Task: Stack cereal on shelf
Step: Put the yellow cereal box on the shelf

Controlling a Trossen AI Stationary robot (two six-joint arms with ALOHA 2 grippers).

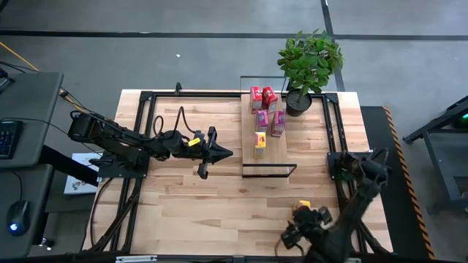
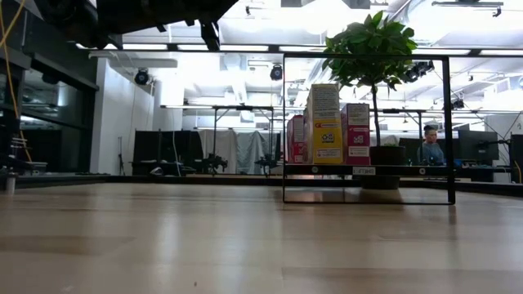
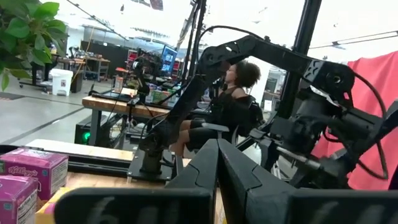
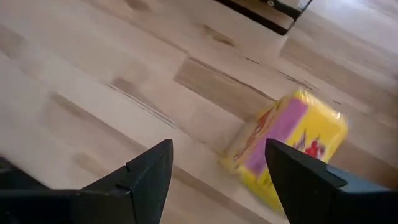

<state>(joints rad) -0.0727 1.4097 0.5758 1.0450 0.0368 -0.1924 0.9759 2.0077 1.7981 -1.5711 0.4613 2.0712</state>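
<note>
Five cereal boxes already stand on the shelf (image 1: pixel 264 157): two red boxes (image 1: pixel 262 96), two pink-purple boxes (image 1: pixel 270 121) and one yellow box (image 1: pixel 259 141). The last yellow cereal box (image 4: pixel 289 146) lies flat on the desk (image 1: pixel 219 212), near the right end effector (image 4: pixel 217 177), whose fingers stand open with nothing between them.

For this step, you should bring the open fingers down so that the box sits between them, one finger on each long side, and only then close. The box lies at an angle to the fingers, so I think you must turn the wrist first.

The left end effector (image 1: pixel 219 153) is shut and empty, waiting beside the shelf.

The right wrist view shows the angle of the box; the high view shows only a small yellow spot there. The low view shows that the shelved boxes stand upright.
</note>
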